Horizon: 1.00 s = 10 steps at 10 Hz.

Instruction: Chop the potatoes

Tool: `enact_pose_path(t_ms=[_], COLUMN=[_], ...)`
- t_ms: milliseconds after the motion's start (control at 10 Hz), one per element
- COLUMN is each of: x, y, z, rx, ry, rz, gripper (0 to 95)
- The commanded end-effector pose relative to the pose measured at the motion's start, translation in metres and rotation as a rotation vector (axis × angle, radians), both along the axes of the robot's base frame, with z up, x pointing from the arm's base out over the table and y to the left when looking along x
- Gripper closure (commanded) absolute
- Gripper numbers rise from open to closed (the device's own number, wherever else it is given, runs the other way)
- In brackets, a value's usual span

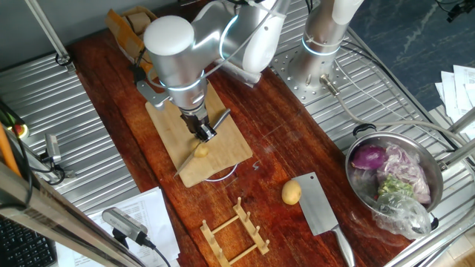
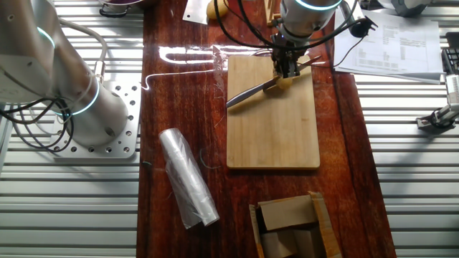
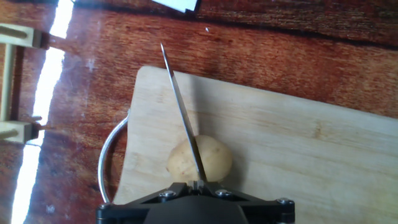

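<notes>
A small yellow-tan potato lies whole on the wooden cutting board, near its edge. My gripper is shut on a thin knife. The blade stands edge-down across the potato's top and points away from the hand. In one fixed view the gripper hangs just above the potato on the board. The other fixed view shows the knife lying slantwise over the potato. A second whole potato lies on the table beside a cleaver.
A steel bowl with a purple onion and scraps stands at the right. A wooden rack sits in front of the board. A plastic roll and a cardboard box lie beyond the board. A wire ring pokes from under it.
</notes>
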State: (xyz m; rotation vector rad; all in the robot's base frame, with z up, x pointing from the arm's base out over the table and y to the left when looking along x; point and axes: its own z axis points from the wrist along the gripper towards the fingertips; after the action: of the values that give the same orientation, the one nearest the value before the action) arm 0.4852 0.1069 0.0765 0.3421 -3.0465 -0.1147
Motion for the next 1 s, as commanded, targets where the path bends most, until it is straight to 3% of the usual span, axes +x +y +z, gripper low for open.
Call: enact_pose_path(t_ms=[100,800,1000], x=[0.003,0.010,0.008], y=[0.000,-0.002,-0.001], z=[-0.001,-0.014,-0.010], rx=[0.000,-0.001,-0.001], ry=[-0.002,-0.001,0.003], rz=[0.000,0.009,0.012], gripper=[95.0,95.0,95.0])
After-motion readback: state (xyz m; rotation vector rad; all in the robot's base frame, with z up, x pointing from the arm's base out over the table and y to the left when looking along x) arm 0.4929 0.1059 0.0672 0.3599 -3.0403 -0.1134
